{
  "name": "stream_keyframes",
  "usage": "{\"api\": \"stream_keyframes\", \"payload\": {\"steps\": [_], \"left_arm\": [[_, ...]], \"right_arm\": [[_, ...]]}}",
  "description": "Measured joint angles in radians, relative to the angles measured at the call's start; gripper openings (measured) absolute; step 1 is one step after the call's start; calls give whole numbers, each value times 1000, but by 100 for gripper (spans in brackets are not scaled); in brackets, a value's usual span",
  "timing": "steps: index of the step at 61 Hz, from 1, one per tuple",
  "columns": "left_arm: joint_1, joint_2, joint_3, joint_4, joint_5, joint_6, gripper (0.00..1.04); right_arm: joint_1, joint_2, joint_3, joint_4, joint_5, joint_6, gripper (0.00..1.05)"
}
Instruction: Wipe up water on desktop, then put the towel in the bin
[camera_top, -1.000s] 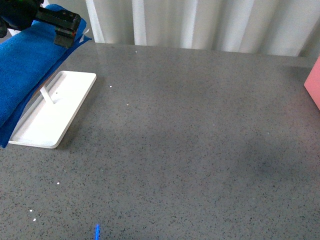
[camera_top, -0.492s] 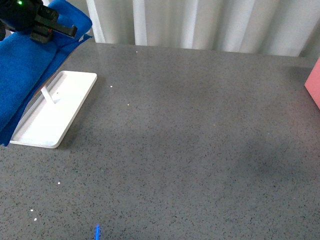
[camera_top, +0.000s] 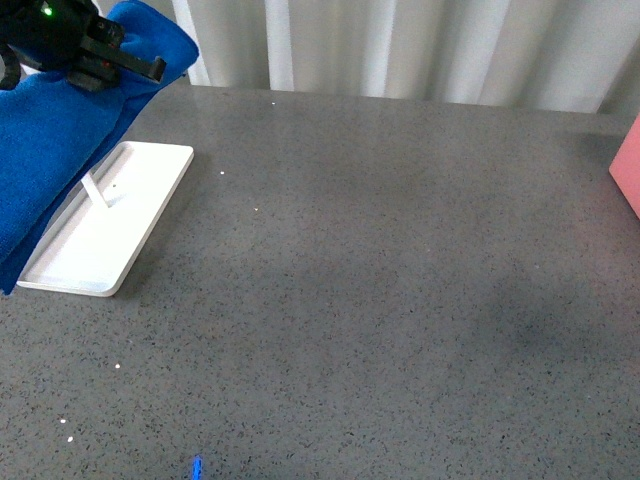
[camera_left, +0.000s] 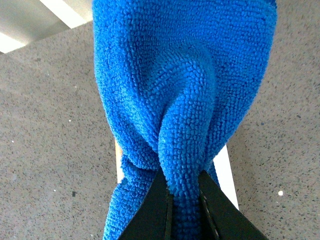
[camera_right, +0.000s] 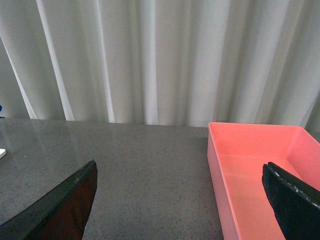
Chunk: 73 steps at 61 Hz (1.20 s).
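1 thick, plush blue towel hangs bunched, clamped in the left end effector.

My left gripper holds a fold of the towel at ten o'clock, and the cloth hangs along the left side of the tray. The tray lies on the desktop. The bin stands well apart at two o'clock.

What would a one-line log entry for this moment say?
left gripper: shut on towel, above tray | right gripper: open, near bin
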Motion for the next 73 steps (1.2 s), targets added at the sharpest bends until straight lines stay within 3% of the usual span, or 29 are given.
{"api": "stream_keyframes", "payload": {"steps": [28, 47, 73], "left_arm": [[-16, -335, 8, 9, 99, -39, 6], [-229, -511, -77, 178, 261, -228, 6], [-545, -337, -250, 537, 309, -489, 6]], "right_arm": [[0, 0, 0, 0, 0, 0, 98], [0, 0, 0, 0, 0, 0, 98], [0, 0, 0, 0, 0, 0, 98]]}}
